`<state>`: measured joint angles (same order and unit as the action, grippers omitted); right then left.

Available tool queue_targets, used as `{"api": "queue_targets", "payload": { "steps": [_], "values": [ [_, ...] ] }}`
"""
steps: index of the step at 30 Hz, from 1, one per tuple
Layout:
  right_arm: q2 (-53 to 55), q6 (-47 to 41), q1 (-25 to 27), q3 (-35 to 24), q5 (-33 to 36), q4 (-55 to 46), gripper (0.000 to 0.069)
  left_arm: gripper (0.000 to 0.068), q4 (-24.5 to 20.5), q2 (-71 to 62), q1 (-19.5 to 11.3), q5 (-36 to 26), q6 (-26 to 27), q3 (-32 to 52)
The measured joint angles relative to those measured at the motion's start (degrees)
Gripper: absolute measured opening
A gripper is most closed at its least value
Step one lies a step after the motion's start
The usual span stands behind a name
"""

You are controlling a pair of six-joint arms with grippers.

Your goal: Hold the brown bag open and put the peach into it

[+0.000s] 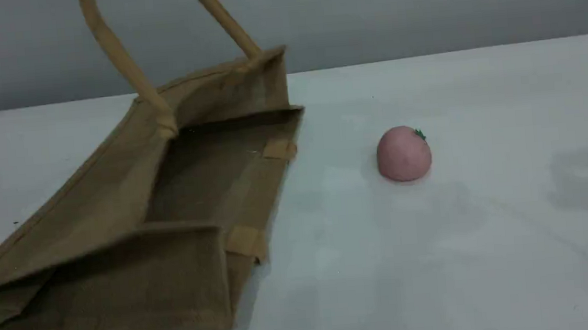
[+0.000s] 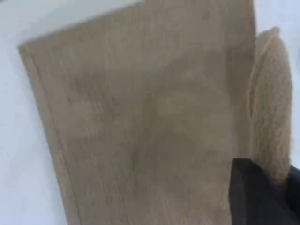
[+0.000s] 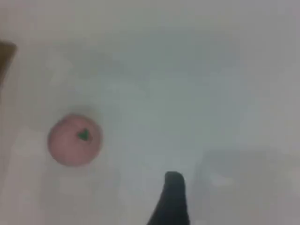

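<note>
Now pinching bag [image 1: 118,200] handle [image 1: 111,48] with left gripper [image 2: 262,197], mouth lifted; right gripper [image 3: 171,197] spread above table [image 1: 487,223], peach [image 1: 403,154] not yet grabbed

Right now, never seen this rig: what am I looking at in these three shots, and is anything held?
Two robot arms work at one table. The wide shot is a fixed camera; the other two look down from each arm's wrist. On the table: a brown bag, its mouth facing the peach lying apart from it. One handle is pulled up out of frame. The left end effector is shut, apparently on that handle. The right end effector is open, above the table beside the peach, holding nothing.
</note>
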<state>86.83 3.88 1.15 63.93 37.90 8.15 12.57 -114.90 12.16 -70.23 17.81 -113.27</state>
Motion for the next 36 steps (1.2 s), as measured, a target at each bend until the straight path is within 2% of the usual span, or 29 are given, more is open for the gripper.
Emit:
{"api": "queue_targets", "payload": {
  "steps": [7,11,18,26,36],
  "values": [
    [7.41,4.53,-0.05,0.0,-1.87,5.01,0.0566,0.0083,0.98,2.88,0.0,-0.05,1.14,-0.63],
    [10.83,8.68,-1.94,0.0,-4.22,7.08,0.0566,0.0083,1.3,3.67,0.0,0.06,1.33,-0.63],
    [15.16,16.34,-9.13,0.0,-9.51,6.71,0.0566,0.0083,1.65,4.37,0.0,0.18,1.33,-0.63],
    [18.99,29.68,-17.94,0.0,-14.91,6.64,0.0566,0.0083,1.6,4.37,0.0,0.28,2.87,-0.63],
    [25.67,30.22,-22.83,0.0,-20.49,7.2,0.0566,0.0083,1.47,4.37,0.0,0.28,2.92,-0.63]
  ]
}}
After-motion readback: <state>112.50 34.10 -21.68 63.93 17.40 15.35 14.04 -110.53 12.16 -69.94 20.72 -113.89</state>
